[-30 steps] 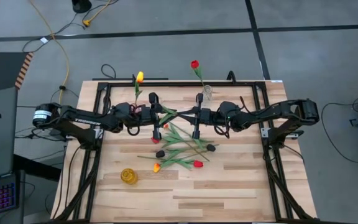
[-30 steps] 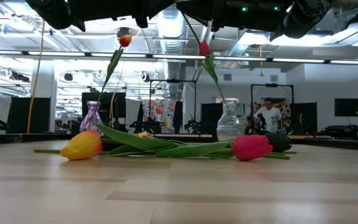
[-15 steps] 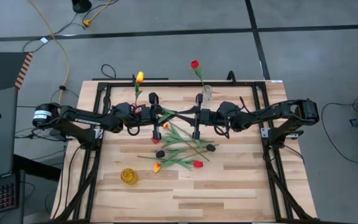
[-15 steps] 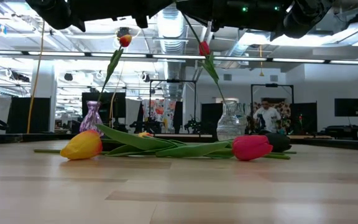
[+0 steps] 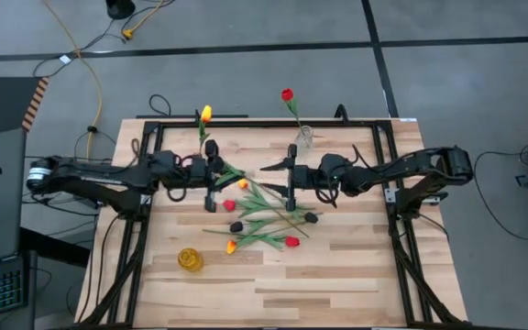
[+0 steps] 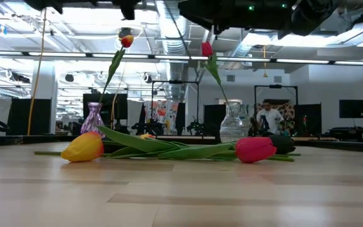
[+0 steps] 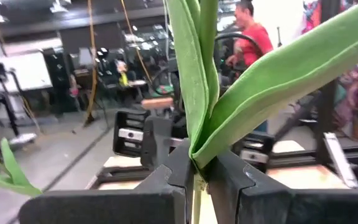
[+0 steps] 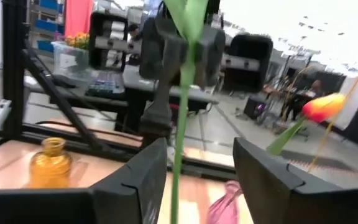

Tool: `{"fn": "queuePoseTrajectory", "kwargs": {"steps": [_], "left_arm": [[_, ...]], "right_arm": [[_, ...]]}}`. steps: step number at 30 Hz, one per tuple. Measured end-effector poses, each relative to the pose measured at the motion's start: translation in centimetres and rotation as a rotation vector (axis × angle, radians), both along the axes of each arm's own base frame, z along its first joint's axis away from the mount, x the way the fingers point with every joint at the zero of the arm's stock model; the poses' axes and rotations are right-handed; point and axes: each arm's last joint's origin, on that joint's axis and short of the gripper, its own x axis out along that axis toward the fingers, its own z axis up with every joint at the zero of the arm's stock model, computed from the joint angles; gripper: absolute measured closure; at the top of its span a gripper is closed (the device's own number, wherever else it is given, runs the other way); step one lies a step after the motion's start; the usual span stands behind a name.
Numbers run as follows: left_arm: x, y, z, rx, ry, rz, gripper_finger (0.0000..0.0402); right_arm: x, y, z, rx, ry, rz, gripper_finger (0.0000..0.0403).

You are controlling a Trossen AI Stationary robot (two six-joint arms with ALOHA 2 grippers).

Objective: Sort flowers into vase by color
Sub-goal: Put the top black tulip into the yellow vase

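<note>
We look down on a pale wooden table [image 5: 337, 275] ringed by a black frame, with two dark arms reaching in from either side and meeting near its middle.

The left gripper [image 7: 197, 177] hangs above the table's centre-left, and its fingers are clamped tight on the green stem of a held tulip [image 7: 204, 93] just below where the leaves fan out. The right gripper [image 8: 194, 171] sits opposite it at centre-right; its fingers stand apart, with the same thin stem running in the gap between them. We cannot tell whether either finger touches the stem.

A loose pile of flowers [image 5: 264, 220] lies on the wood between and just in front of the two grippers, their green stems and leaves crossing each other. Red, yellow-orange and near-black heads show among them. From table height, a yellow head [image 6: 84, 147] lies at one end of the pile and a red head [image 6: 255, 149] at the other.

Along the far edge, a pink vase [image 6: 93, 118] holds an upright yellow-orange tulip [image 5: 205, 114], and a clear glass vase [image 6: 233, 123] holds an upright red tulip [image 5: 287, 94]. An amber vase [image 5: 190, 260] stands apart at the near left.

A person [image 6: 270, 118] stands in the room beyond the table.
</note>
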Motion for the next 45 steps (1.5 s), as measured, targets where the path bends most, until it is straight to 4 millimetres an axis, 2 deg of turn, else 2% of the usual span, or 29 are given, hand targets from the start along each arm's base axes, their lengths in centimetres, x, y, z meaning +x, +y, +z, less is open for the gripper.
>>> {"fn": "queuePoseTrajectory", "kwargs": {"steps": [10,16,22,31,45], "left_arm": [[-7.0,-2.4,2.3,-0.155,0.073,-0.138,0.0379],[-10.8,-3.0,2.6,-0.264,0.121,-0.246,0.0379],[-13.3,-3.2,2.3,-0.334,0.173,-0.334,0.0379],[-15.0,-3.4,1.4,-0.415,0.296,-0.446,0.0379],[-15.2,-3.7,1.2,-0.418,0.331,-0.545,0.0379]], "right_arm": [[0.1,1.7,-0.8,0.047,0.085,0.055,0.0186],[0.1,2.8,-1.0,0.116,0.102,0.096,0.0186],[0.0,3.7,-1.4,0.155,0.147,0.121,0.0186],[-0.1,4.7,-1.9,0.171,0.211,0.150,0.0186],[-0.2,5.6,-2.0,0.193,0.218,0.177,0.0186]]}}
